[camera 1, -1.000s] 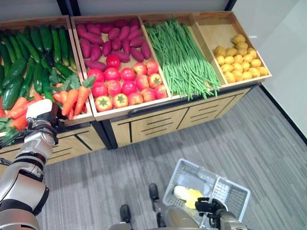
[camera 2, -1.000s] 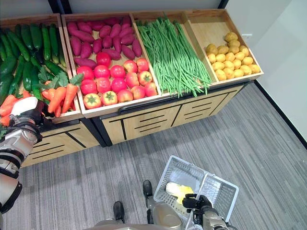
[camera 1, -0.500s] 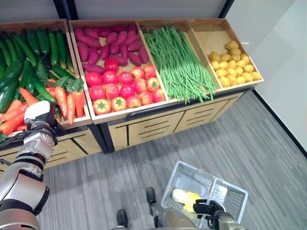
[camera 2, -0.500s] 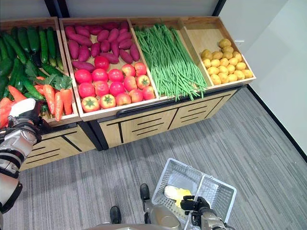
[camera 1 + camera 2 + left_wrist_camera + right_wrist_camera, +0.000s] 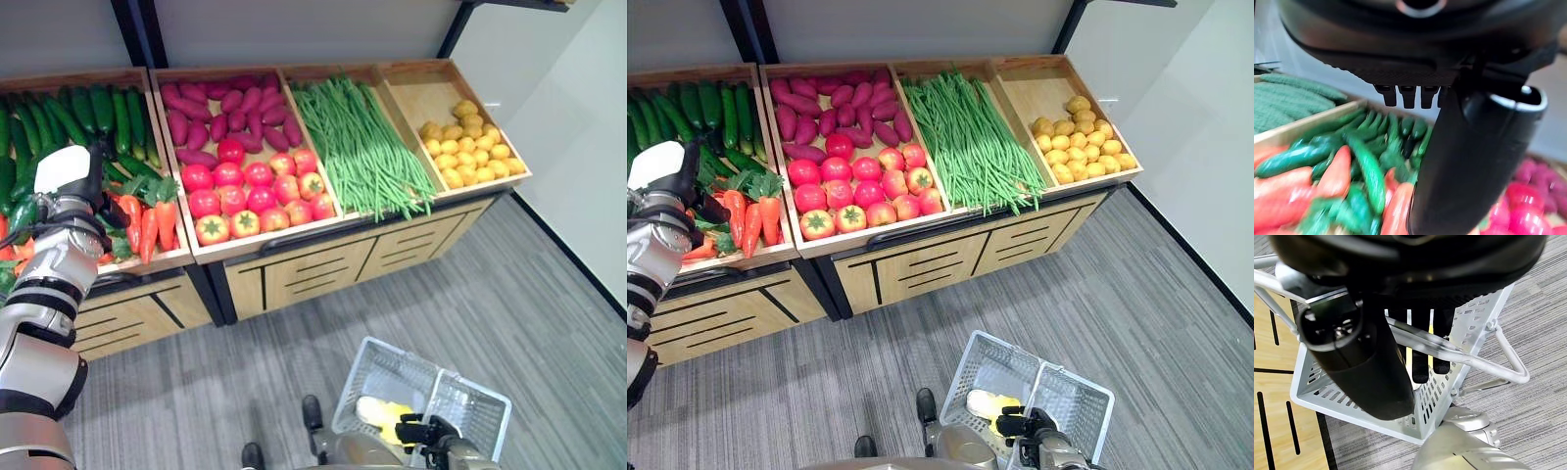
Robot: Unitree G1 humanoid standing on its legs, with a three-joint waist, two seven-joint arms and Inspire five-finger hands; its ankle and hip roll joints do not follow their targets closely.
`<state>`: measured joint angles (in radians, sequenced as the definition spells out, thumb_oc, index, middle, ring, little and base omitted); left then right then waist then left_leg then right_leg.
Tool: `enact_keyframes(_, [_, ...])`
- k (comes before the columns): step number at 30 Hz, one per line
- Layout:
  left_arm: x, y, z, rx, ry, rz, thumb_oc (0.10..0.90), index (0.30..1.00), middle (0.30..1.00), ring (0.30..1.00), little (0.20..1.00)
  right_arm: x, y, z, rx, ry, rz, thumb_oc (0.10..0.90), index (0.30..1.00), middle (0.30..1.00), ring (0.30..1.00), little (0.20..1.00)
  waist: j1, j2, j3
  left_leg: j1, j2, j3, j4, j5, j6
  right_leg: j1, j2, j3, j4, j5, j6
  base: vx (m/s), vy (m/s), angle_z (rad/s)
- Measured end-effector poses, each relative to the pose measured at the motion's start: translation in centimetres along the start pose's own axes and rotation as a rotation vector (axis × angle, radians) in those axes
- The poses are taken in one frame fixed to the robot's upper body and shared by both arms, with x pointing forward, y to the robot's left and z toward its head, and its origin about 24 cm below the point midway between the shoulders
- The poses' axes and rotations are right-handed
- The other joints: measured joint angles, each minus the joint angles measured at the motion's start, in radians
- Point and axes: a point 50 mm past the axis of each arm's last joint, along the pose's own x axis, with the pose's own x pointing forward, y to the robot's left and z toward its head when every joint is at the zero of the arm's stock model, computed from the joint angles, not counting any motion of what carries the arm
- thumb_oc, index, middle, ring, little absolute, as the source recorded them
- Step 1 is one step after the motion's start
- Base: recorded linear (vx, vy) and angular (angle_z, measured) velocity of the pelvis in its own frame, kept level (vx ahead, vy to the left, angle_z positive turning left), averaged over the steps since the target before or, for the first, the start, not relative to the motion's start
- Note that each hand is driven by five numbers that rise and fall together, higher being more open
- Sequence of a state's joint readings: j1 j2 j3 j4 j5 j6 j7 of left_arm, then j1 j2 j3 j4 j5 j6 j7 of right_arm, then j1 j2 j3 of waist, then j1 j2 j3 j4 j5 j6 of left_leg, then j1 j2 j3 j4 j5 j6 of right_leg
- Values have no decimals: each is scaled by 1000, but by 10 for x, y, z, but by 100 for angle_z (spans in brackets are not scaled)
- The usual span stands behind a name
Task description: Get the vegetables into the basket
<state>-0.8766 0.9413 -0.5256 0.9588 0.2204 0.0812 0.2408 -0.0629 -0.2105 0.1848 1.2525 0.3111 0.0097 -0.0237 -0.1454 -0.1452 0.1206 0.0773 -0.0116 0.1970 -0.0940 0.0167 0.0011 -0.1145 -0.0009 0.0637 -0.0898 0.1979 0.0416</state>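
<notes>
The left robot hand (image 5: 73, 186) hovered over the carrots (image 5: 147, 220) with fingers relaxed, holding nothing. The right robot hand (image 5: 1024, 427) gripped the basket (image 5: 1070, 392) handle above open floor (image 5: 549, 313).

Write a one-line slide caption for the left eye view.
Left hand over the carrots and cucumbers; right hand grips the basket handle, a yellow item inside.

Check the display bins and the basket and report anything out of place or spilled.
Nothing stands out. Cucumbers, carrots, tomatoes, green beans and potatoes lie sorted in their bins, none on the floor. The basket hangs upright from the right robot hand, a yellow item inside.
</notes>
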Motion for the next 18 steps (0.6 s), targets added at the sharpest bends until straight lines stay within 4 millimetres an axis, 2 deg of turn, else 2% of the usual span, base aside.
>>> enact_keyframes(3, [-1,-5,0,15,-3,-14,900,1000,1000,1000,1000,0,-5,-1,-4,3,-13,400,300,300,300,300,-8,36,-16,4,0,-12,0,0,0,8,-1,-7,0,5,-11,-11,19,9])
enact_keyframes(8, [-4,-23,-4,-11,42,-67,900,1000,1000,1000,1000,0,-6,-1,-6,7,-16,400,300,300,300,300,-7,49,-24,-1,0,-13,0,0,0,3,0,-8,0,4,-9,-32,-8,0])
enact_keyframes(10, [-6,-34,-5,-32,65,-95,900,1000,1000,1000,1000,-1,-6,-2,-19,5,-19,400,300,300,300,300,-8,51,-42,-40,-3,-13,5,5,0,-38,-3,-8,0,8,-6,-111,-52,-1])
enact_keyframes(13, [-8,-40,-14,-38,119,-117,900,1000,1000,1000,1000,0,-5,7,-26,-30,-23,400,300,300,300,300,-16,40,-46,-101,-7,-9,5,15,1,-99,-5,-7,1,32,-13,-100,-72,-3])
enact_keyframes(18, [-9,-41,-25,-91,199,-122,900,1000,1000,1000,1000,1,6,20,-26,-75,6,400,300,300,300,300,-25,-8,-35,-170,-6,-8,10,23,-6,-168,-1,-2,1,38,-5,-19,-21,-1])
